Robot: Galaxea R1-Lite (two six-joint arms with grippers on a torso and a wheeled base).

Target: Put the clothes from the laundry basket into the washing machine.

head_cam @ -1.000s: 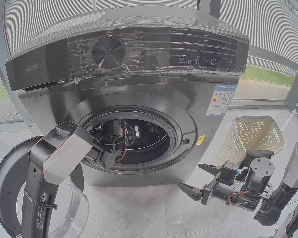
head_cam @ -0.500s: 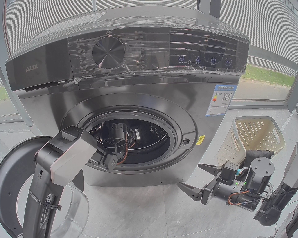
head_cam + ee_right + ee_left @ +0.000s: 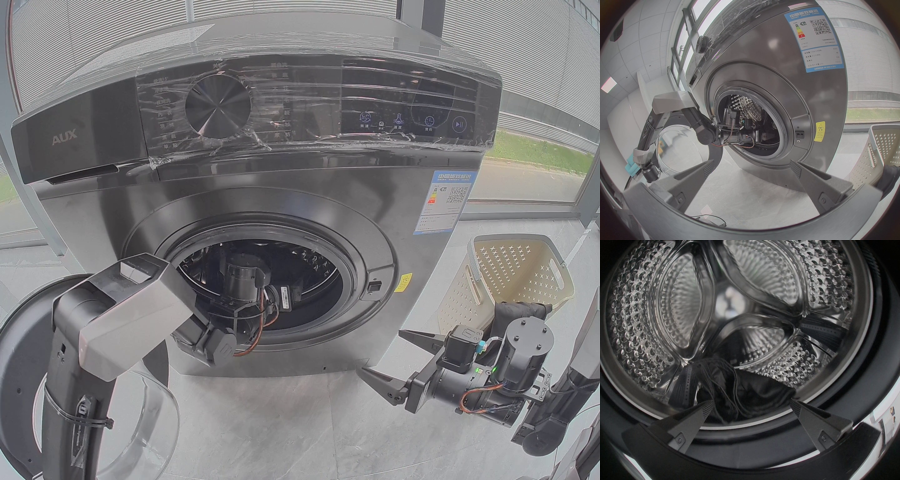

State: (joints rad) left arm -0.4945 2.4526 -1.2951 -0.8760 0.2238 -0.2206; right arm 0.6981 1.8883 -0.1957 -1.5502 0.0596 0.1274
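A black garment point(image 3: 747, 393) lies crumpled at the bottom of the washing machine's steel drum point(image 3: 640, 333), just inside the door seal. My left gripper point(image 3: 750, 403) stands open at the drum's mouth, one finger on each side of the garment and neither touching it. In the head view the left wrist point(image 3: 245, 278) sits inside the round opening of the washing machine point(image 3: 262, 187). My right gripper point(image 3: 382, 354) hangs open and holds nothing, low over the floor in front of the machine's right corner. The cream laundry basket point(image 3: 522, 269) leans to the right of the machine.
The machine's round door point(image 3: 25, 350) stands swung open at the left, beside my left arm. A dark shape point(image 3: 519, 310) lies at the basket's near edge; I cannot tell what it is. Grey tiled floor point(image 3: 281, 425) spreads in front of the machine.
My left wrist has drawn back and lower, from deeper in the drum toward the opening's front rim. The right arm and the basket have kept still.
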